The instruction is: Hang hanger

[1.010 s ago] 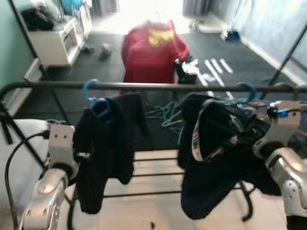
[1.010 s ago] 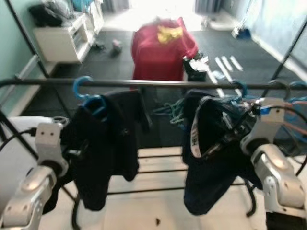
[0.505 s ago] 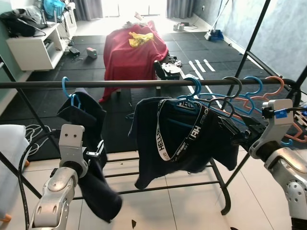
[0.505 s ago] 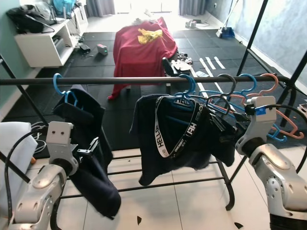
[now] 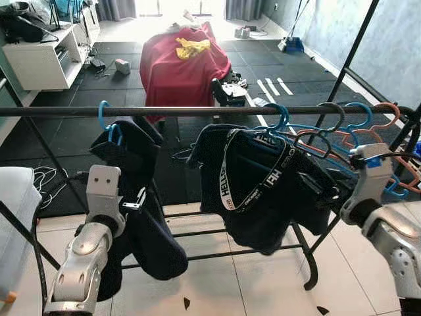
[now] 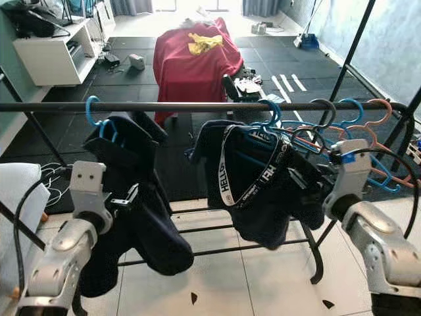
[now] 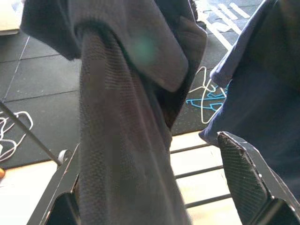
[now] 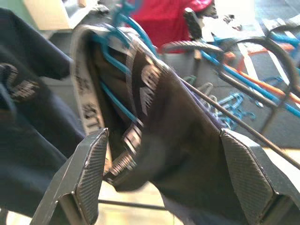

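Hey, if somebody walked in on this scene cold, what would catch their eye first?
Probably the black clothes rail across the middle, with two dark garments on blue hangers: a dark top beside the left gripper, and a dark garment with a lettered strap beside the right gripper. Beyond it, a red cloth drapes over something on the dark floor.

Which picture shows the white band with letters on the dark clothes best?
The left eye view shows the lettered white band best: its whole loop hangs across the dark garment under the rail. The right eye view shows it almost as well. The right wrist view shows a blurred, close-up stretch between the right gripper fingers.
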### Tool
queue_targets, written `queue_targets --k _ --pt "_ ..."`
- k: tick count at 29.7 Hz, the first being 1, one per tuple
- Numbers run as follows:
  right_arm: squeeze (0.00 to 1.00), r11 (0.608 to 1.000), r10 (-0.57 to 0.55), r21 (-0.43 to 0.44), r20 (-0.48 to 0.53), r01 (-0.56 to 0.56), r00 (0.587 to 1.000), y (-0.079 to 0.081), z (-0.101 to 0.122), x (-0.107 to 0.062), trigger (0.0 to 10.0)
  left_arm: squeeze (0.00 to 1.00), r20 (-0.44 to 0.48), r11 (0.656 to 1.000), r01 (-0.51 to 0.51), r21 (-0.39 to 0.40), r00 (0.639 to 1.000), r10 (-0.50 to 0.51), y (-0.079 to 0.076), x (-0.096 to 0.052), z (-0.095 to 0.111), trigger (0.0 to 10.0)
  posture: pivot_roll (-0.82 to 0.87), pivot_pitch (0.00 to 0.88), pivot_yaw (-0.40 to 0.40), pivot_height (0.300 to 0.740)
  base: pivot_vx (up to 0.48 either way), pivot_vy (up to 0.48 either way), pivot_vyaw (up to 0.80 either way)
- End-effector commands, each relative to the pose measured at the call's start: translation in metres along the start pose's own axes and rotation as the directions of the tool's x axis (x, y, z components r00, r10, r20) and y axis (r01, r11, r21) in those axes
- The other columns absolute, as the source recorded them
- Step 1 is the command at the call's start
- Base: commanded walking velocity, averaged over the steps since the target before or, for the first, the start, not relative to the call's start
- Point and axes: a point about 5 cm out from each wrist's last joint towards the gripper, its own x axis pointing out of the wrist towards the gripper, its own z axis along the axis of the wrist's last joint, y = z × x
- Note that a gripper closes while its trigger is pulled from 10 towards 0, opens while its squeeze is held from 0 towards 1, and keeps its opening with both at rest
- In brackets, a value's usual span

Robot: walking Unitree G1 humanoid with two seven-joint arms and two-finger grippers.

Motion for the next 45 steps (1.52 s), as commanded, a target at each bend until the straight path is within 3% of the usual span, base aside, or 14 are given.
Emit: queue_targets --k 1,4,8,22,23,45 --pt "0.0 1.0 0.018 -0.004 0.001 -0.018 1.0 0.004 -0.002 0.003 10.0 0.0 -0.006 1.0 0.004 0.012 1.0 -0.004 -0.003 0.001 -0.002 10.0 -0.04 0.084 -0.021 0.74 0.0 0.0 0.0" --pt "0.0 1.0 0.022 -0.013 -0.02 -0.022 1.0 0.007 -0.004 0.008 10.0 0.0 -0.003 1.0 0.004 0.01 1.0 -0.004 -0.004 0.001 -0.001 10.0 -0.04 0.084 -0.029 0.74 0.0 0.0 0.0" --pt "0.0 0.997 -0.051 -0.069 -0.155 0.04 0.987 0.004 -0.029 0.018 10.0 0.0 0.0 1.0 0.013 -0.007 1.0 -0.013 -0.007 0.002 -0.001 10.0 -0.05 0.091 -0.036 0.74 0.0 0.0 0.0" --pt "0.0 0.997 -0.051 -0.069 -0.162 0.041 0.985 0.001 -0.034 0.024 10.0 0.0 0.012 1.0 0.023 -0.005 1.0 -0.023 -0.008 0.005 0.002 10.0 -0.05 0.095 -0.034 0.74 0.0 0.0 0.0" --pt "0.0 0.997 -0.052 -0.07 -0.157 0.042 0.986 0.001 -0.033 0.025 0.0 0.0 0.013 1.0 0.025 -0.004 1.0 -0.025 -0.009 0.004 0.002 10.0 -0.05 0.095 -0.034 0.74 0.0 0.0 0.0" --pt "0.0 0.992 -0.083 -0.102 -0.1 0.072 0.992 -0.008 -0.023 0.024 0.0 0.0 0.02 1.0 0.027 0.005 0.999 -0.027 -0.008 0.01 0.007 10.0 -0.04 0.08 -0.018 0.74 0.0 0.0 0.0"
